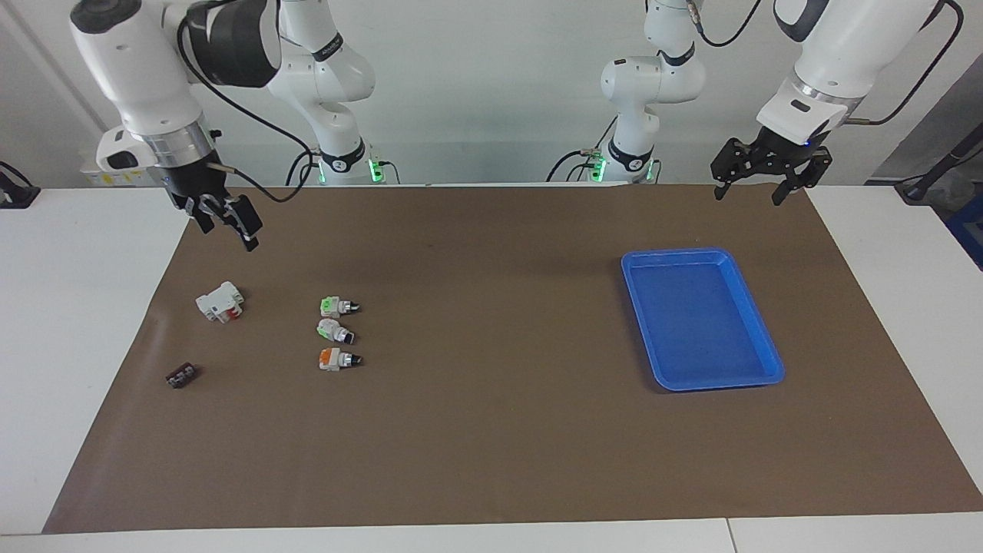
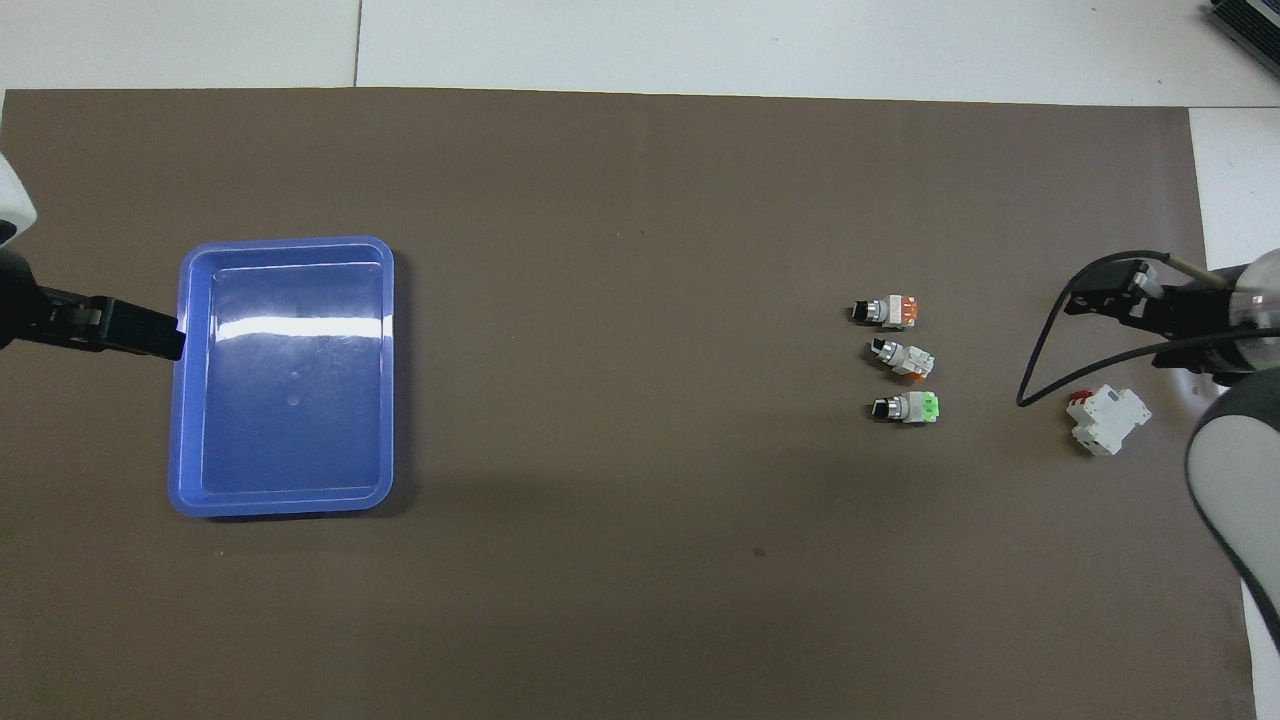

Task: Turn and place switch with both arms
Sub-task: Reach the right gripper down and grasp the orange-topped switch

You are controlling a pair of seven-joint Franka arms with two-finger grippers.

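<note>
Both my grippers hang empty, fingers apart, left gripper (image 1: 751, 178) near the tray (image 1: 756, 319), right gripper (image 1: 226, 219) over the mat's edge, the switch (image 1: 338, 359) untouched.

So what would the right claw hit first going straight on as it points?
The right claw would probably meet bare mat beside the breaker block, not the switch; depth is unclear.

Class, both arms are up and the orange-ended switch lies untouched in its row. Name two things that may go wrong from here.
1. The switch lies close beside two other switches, so the right hand may nudge or grab the wrong one.
2. The blue tray sits at the left arm's end, under the left hand, so the switch may slip when passed between hands.
</note>
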